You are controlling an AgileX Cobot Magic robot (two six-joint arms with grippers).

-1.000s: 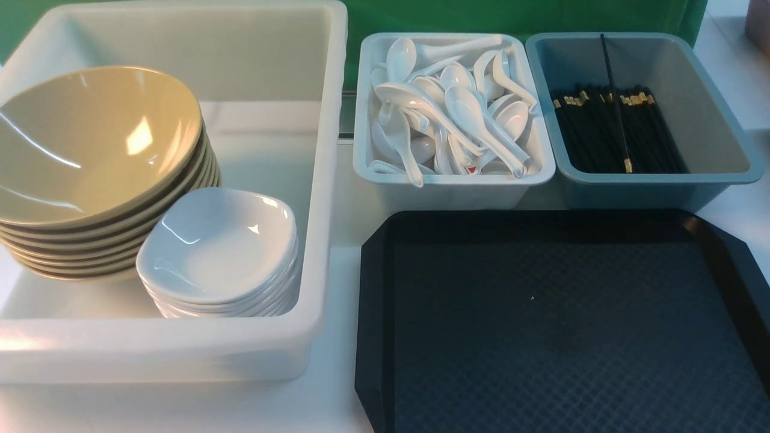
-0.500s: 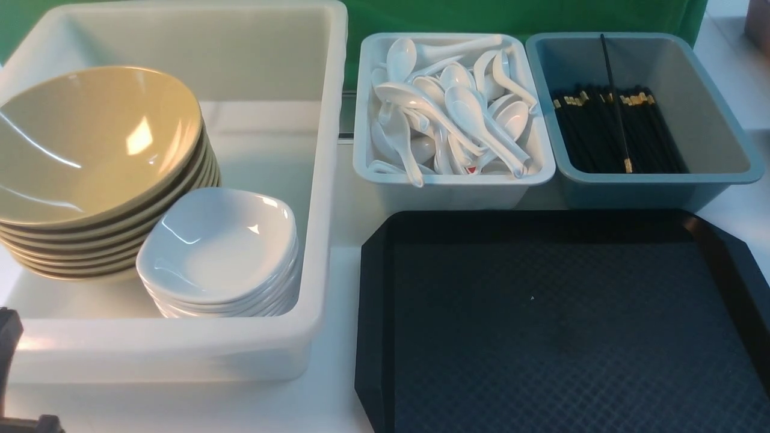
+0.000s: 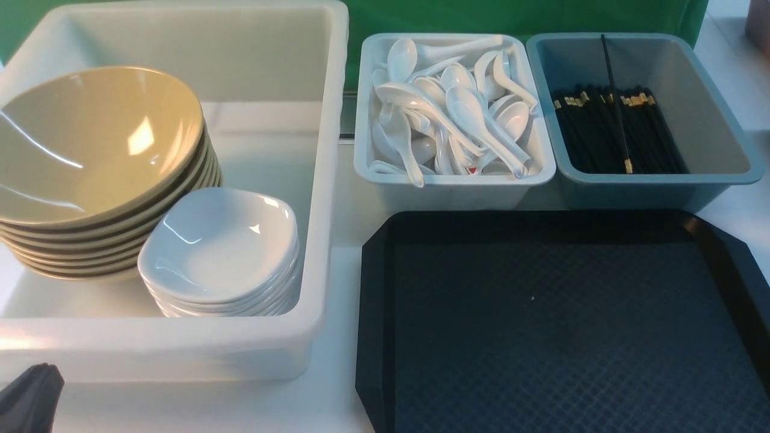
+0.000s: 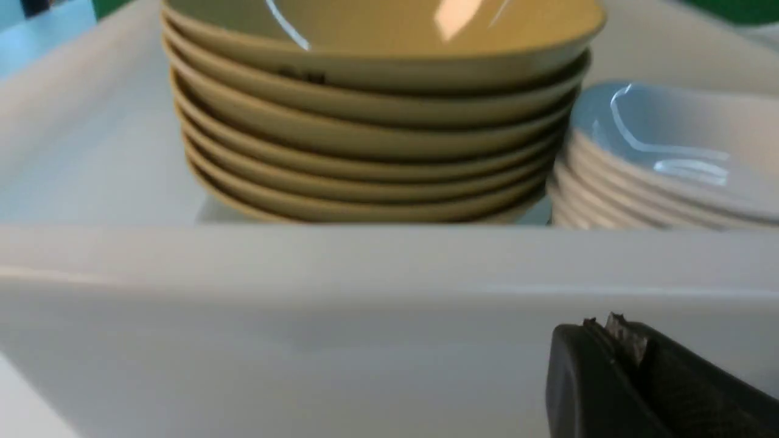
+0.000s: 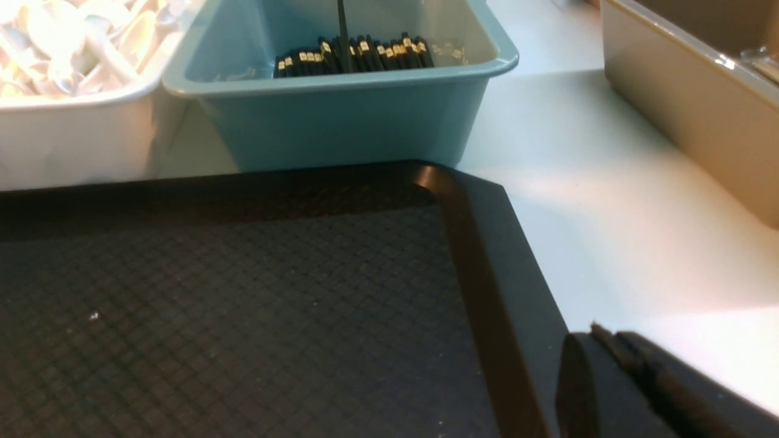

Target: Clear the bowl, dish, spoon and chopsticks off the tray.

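A green backdrop (image 3: 481, 17) spans the far side; light falls in pale glare on the smooth white tabletop (image 3: 198, 409), warmer toward its right.

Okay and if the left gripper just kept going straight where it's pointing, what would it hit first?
Probably the near wall of the white tub; the left gripper seems aimed at it, though its height against the rim is unclear.

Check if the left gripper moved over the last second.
Yes, into the front view: absent at first, its tip now shows against the tub's near wall, lower than it was half a second ago.
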